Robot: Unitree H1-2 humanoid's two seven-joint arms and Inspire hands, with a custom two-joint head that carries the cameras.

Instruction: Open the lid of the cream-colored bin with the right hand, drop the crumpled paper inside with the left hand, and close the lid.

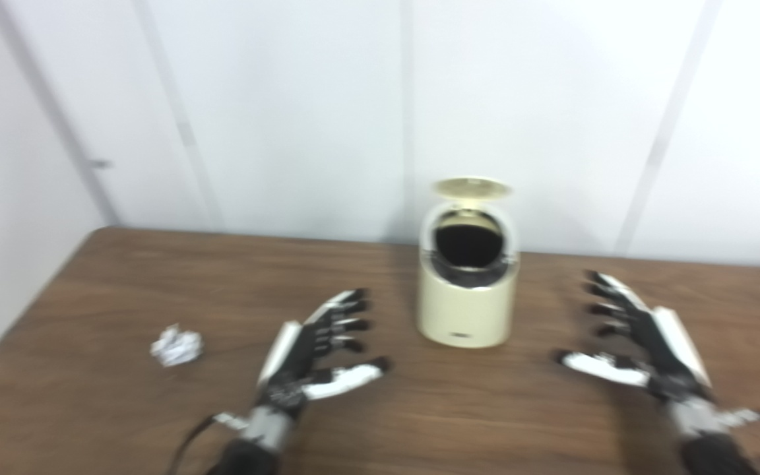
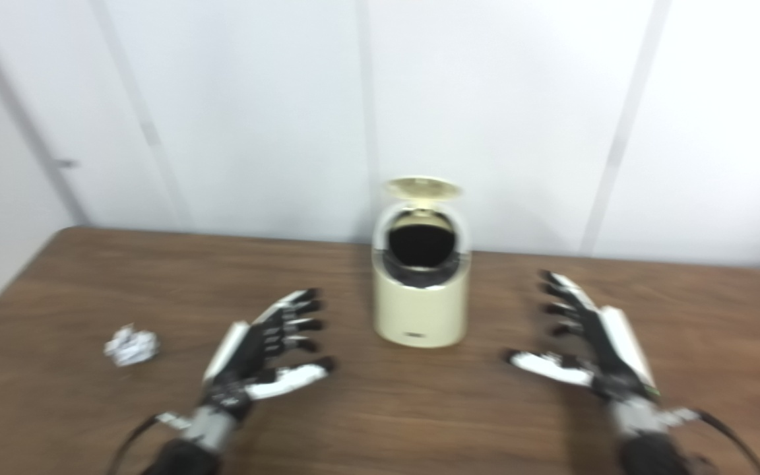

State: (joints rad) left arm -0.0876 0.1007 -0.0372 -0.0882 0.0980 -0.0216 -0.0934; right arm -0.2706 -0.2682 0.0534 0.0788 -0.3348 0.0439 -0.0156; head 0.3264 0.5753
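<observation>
In the left eye view the cream-colored bin (image 1: 467,297) stands at frame centre on the wooden table (image 1: 123,277), its lid (image 1: 472,188) tipped up, while the crumpled paper (image 1: 176,345) lies at lower left, apart from the left hand (image 1: 317,349), whose fingers are spread and empty. In the right eye view the right hand (image 2: 584,346) hovers at lower right, fingers apart, holding nothing, beside the bin.

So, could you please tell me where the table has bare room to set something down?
Bare wood lies between the crumpled white paper ball and the table's left edge, and behind the right robot hand. It is tighter beside the cream-colored bin, flanked by the left robot hand.
</observation>
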